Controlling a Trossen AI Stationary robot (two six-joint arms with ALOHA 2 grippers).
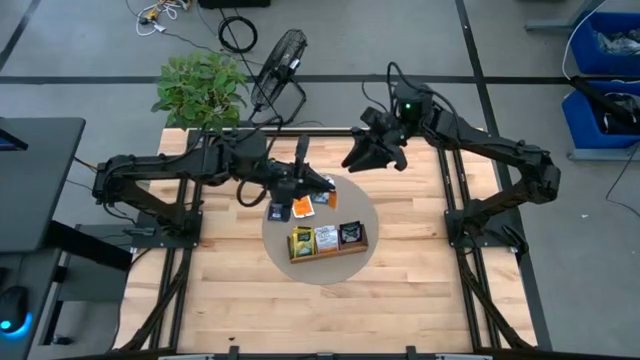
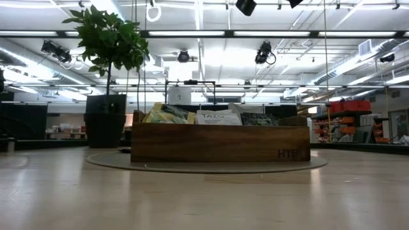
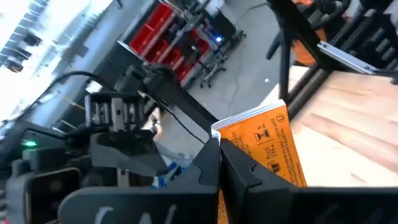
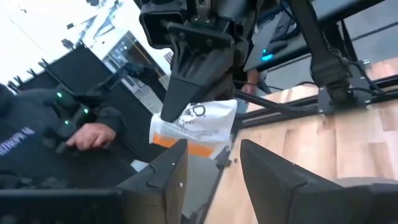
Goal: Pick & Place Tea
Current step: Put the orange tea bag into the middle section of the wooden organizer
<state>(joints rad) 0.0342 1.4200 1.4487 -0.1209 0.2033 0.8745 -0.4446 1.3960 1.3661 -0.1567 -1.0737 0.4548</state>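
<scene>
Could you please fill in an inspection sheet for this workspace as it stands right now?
Surface: wooden table with a round grey mat at its middle.
Job's things: wooden tray on the mat, packets standing in its three compartments; loose packets lie on the mat behind it.
Clutter: nothing seen.
End effectors: left end effector shut on an orange packet, raised above the mat; right end effector open, empty, facing it.
Cables: cables on the floor behind the table.
Surroundings: potted plant, fan, blue bins; a person's hand beyond the table.
</scene>
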